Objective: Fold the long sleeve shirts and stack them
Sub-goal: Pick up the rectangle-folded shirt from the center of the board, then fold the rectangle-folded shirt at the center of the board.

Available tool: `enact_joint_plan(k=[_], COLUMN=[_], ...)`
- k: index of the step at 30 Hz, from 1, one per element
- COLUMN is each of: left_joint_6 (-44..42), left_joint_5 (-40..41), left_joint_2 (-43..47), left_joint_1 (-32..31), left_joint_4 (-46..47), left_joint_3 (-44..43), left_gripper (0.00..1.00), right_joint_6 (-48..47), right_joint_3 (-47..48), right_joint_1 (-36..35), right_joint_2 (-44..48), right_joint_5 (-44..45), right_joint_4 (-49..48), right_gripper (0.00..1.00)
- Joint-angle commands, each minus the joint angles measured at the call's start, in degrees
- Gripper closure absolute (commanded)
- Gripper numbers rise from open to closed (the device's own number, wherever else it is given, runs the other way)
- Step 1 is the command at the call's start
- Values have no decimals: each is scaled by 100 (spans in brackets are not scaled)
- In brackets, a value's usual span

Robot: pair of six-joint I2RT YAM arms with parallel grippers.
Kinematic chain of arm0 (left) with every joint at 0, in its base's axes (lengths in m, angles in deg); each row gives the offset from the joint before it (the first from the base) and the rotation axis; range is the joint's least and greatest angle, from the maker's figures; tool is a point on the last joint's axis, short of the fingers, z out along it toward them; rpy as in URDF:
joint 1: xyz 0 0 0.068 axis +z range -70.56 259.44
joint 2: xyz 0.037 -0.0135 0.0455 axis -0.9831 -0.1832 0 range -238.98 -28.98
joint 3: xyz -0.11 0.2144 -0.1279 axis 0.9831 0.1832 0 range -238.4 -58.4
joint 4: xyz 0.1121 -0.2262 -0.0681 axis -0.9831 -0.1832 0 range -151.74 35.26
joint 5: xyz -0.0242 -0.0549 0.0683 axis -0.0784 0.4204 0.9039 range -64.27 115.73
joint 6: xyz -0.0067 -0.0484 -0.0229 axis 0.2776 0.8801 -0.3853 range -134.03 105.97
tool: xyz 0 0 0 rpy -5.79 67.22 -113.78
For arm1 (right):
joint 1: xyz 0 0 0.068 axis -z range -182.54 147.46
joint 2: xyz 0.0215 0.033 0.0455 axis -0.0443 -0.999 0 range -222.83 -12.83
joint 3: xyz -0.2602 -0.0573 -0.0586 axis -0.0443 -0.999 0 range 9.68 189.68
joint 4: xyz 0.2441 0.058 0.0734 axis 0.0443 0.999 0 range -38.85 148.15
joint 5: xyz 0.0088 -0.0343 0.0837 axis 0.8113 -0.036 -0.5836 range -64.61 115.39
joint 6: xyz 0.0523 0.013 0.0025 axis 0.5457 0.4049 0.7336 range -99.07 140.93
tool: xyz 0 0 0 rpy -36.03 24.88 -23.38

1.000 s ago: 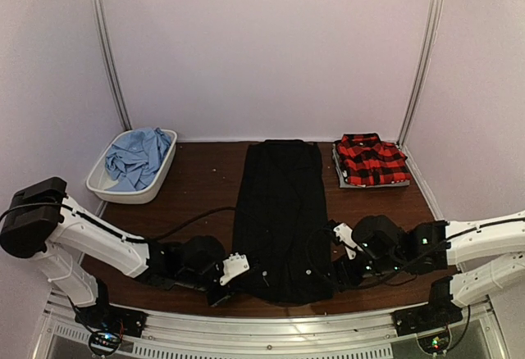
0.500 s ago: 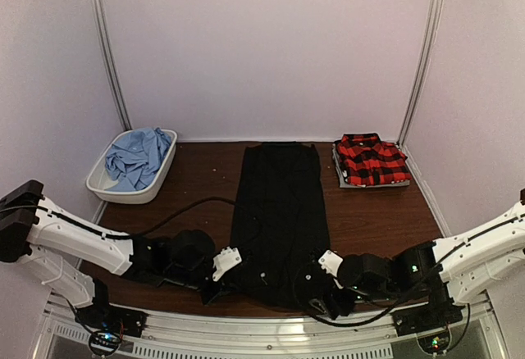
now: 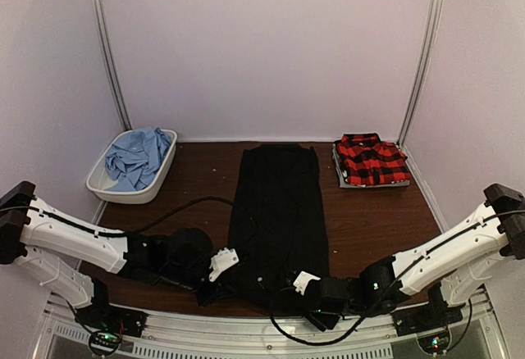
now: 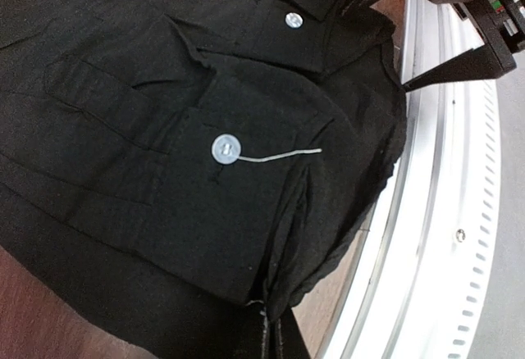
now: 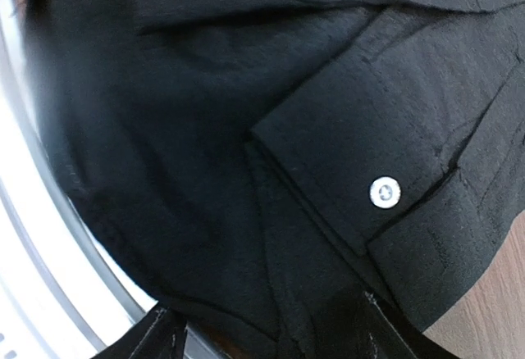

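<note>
From above, the black shirt lies flat and lengthwise down the middle of the brown counter, its near end close to the front edge. The plaid shirt sits folded at the far right corner. The blue shirt is crumpled inside a white basin at the far left. Both arms reach low over the near end of the black shirt. The left end effector is at its near left corner and the right end effector at its near right corner.

From the left wrist, the left end effector has its fingers pressed together, pinching the black shirt's edge so that the cloth bunches into them. A white button trails a loose thread, and the metal rail runs just beside the hem.

From the right wrist, the right end effector stands with its fingers well apart and a fold of the black shirt lying between them. It is not clamped on the cloth. A cuff with a small white button lies nearby.
</note>
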Motion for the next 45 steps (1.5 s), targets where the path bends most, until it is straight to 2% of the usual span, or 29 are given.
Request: enact_joint_plan(k=[1,6,9,19,23,30,39,45], left_joint_6=[36,49,71,250,340,533,771,654], left_joint_5=[-185,-257,-311,-375,-367,-336,-296,-26], left_joint_2=[98,175,284,401,369,518,587,635], left_joint_1=[12,11,10,-9,-96,-219,-350,-129], left_joint_4=[-43,26,76,75,81,-13,-742,-1320], left_joint_3=[-113,-35,55,193,219,212,-320,-986], left_gripper=[100,100,100,100,100,100,100,100], right_joint_6=[-40,-80,-102,-79,24,188,244,-82], right_joint_3=[88,16,-17,-132,-137,-125,148,540], right_joint_1=[-34,-23,-21,-51,-122,-222,-201,411], right_joint_2=[-95,-60,-98,65,194,647,1352,1619], right_joint_5=[203,163,115,-330,-525,-835,-1193,-1195], right_joint_4=[263,230,238,98,22,5,561,1184], right_gripper=[29,33,39,89,100,100,100,100])
